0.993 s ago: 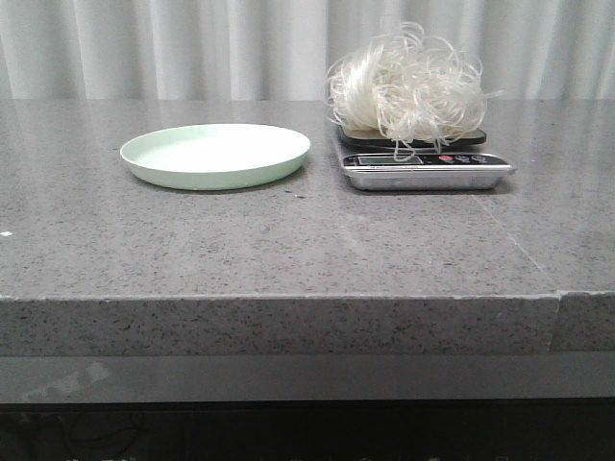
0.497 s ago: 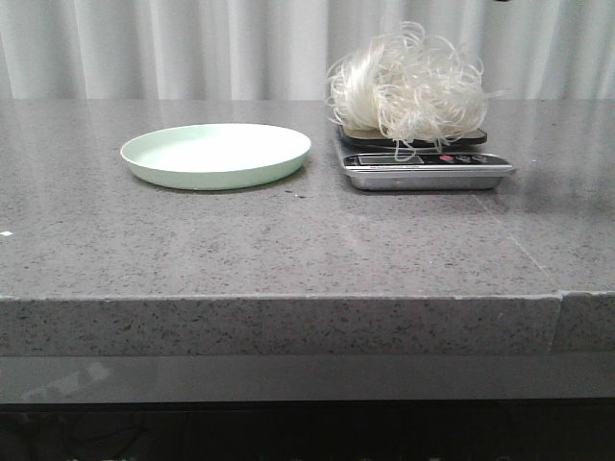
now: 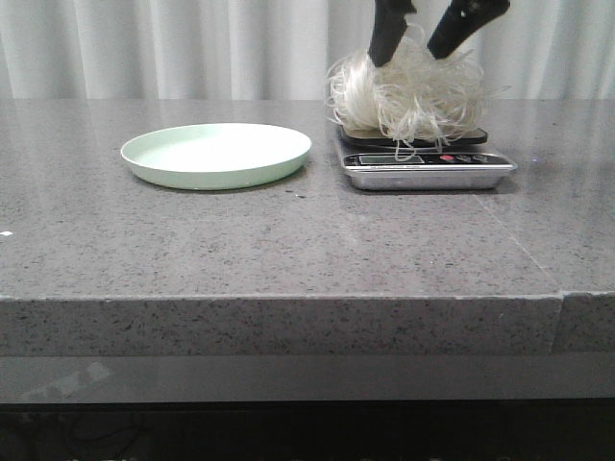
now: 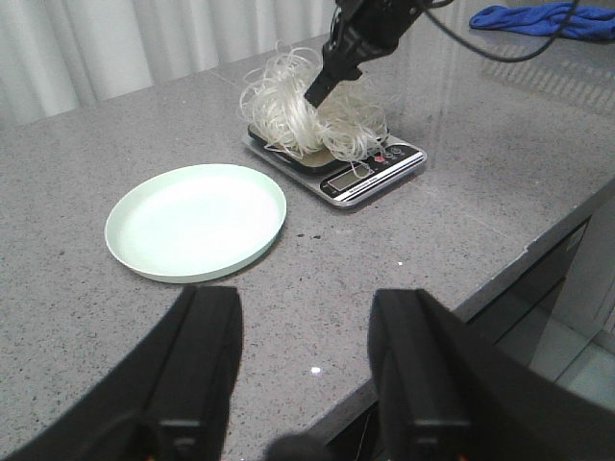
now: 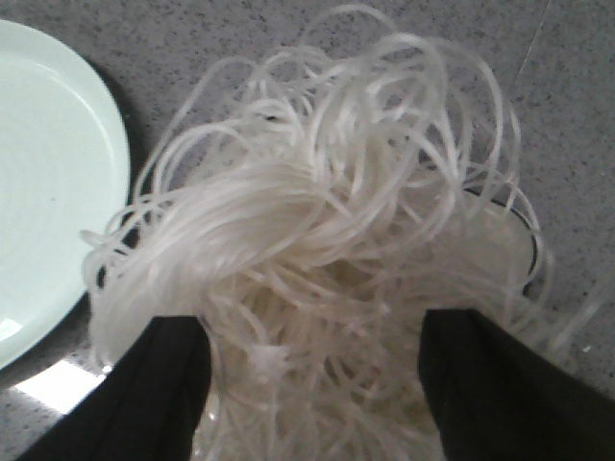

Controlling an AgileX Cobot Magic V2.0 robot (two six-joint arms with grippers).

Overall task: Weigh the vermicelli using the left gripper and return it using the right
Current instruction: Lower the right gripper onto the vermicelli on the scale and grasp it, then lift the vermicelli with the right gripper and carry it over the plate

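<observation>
The vermicelli (image 3: 408, 96), a fluffy mass of white curly strands, sits on a kitchen scale (image 3: 428, 165). It also shows in the left wrist view (image 4: 306, 110) and fills the right wrist view (image 5: 317, 259). My right gripper (image 3: 420, 48) is open, its two black fingers down in the top of the noodles, one at each side. In the right wrist view its fingers (image 5: 159, 394) straddle the strands. The pale green plate (image 3: 216, 154) stands empty left of the scale. My left gripper (image 4: 303, 327) is open and empty over the table's near edge, out of the front view.
A blue cloth (image 4: 538, 19) lies at the far end of the table in the left wrist view. The grey stone table (image 3: 288, 250) has a front edge with a drop below. White curtains hang behind.
My right gripper has come down from above into view and its open fingers now reach into the top of the vermicelli. The noodles, scale and plate have not moved.
</observation>
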